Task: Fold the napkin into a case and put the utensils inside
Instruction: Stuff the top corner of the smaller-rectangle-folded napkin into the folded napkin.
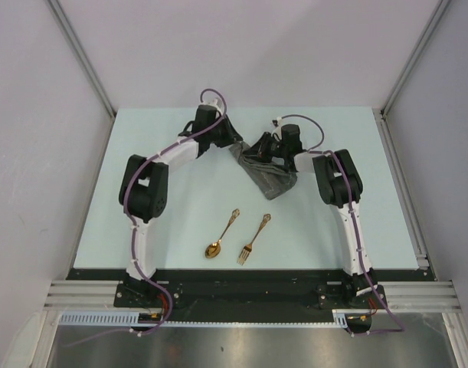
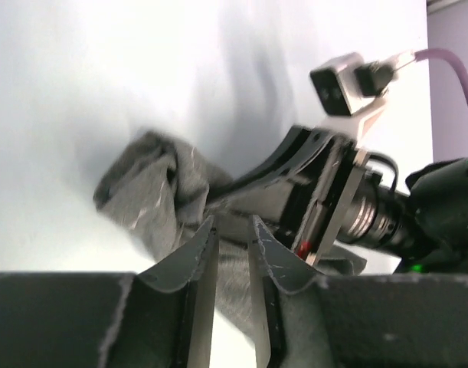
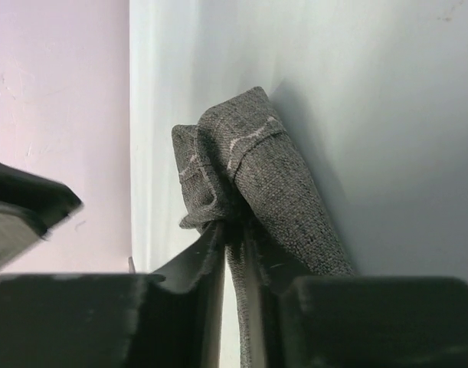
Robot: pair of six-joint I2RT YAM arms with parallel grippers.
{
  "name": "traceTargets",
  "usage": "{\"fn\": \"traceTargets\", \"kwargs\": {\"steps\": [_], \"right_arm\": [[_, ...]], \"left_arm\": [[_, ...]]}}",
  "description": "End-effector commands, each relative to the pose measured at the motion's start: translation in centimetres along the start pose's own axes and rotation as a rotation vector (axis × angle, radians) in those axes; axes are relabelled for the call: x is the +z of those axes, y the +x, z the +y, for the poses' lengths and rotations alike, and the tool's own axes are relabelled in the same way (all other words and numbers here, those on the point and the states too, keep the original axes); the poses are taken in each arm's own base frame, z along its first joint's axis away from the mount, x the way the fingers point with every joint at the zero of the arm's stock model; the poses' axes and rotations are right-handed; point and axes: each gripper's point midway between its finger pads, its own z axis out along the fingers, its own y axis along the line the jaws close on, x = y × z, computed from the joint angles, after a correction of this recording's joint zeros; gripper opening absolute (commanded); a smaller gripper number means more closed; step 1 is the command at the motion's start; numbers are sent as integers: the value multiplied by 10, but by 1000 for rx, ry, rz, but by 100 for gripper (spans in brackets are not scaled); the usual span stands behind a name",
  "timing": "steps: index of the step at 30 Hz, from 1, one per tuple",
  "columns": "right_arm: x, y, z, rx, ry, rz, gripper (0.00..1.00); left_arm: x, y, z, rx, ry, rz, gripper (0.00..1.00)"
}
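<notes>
The dark grey napkin (image 1: 273, 178) lies bunched and partly lifted at the table's far middle. My right gripper (image 1: 266, 153) is shut on a fold of it; in the right wrist view its jaws (image 3: 234, 230) pinch the cloth (image 3: 272, 169), which rises in a crumpled bundle. My left gripper (image 1: 234, 144) is at the napkin's left corner; in the left wrist view its jaws (image 2: 231, 226) stand a little apart, with napkin cloth (image 2: 149, 192) showing between and beyond them. The gold spoon (image 1: 220, 236) and gold fork (image 1: 253, 239) lie side by side near the front. No case shows.
The right arm's gripper body (image 2: 310, 192) and its wrist camera (image 2: 341, 84) sit close in front of my left fingers. Grey walls enclose the table (image 1: 142, 153) on three sides. A black rail (image 1: 241, 274) runs along the near edge.
</notes>
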Motion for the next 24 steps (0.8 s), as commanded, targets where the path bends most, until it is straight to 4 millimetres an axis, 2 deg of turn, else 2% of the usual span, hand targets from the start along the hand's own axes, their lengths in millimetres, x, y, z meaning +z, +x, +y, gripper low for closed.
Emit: {"fn": "traceTargets", "kwargs": {"steps": [1, 2, 3, 4, 5, 6, 8, 11, 15, 24], "right_arm": [[2, 0, 16, -27, -12, 18, 12], [1, 0, 15, -19, -13, 18, 9], [1, 0, 13, -10, -9, 17, 2], [1, -1, 13, -7, -12, 17, 0], [-1, -3, 11, -2, -12, 12, 0], [-2, -2, 10, 8, -10, 12, 0], [-6, -8, 8, 13, -6, -4, 0], [-8, -10, 8, 14, -15, -8, 0], [-9, -10, 8, 19, -16, -8, 0], [-7, -8, 7, 20, -27, -3, 0]], "left_arm": [[9, -5, -8, 118, -21, 46, 28], [11, 1, -2, 127, -48, 66, 31], [12, -2, -3, 141, -68, 58, 33], [13, -1, 0, 166, -80, 64, 34], [15, 4, 5, 175, -97, 82, 37], [15, 1, 3, 191, -106, 76, 38], [19, 9, 11, 214, -130, 111, 37], [22, 13, 11, 246, -145, 130, 35], [30, 22, 16, 298, -198, 157, 37], [30, 19, 33, 390, -330, 111, 41]]}}
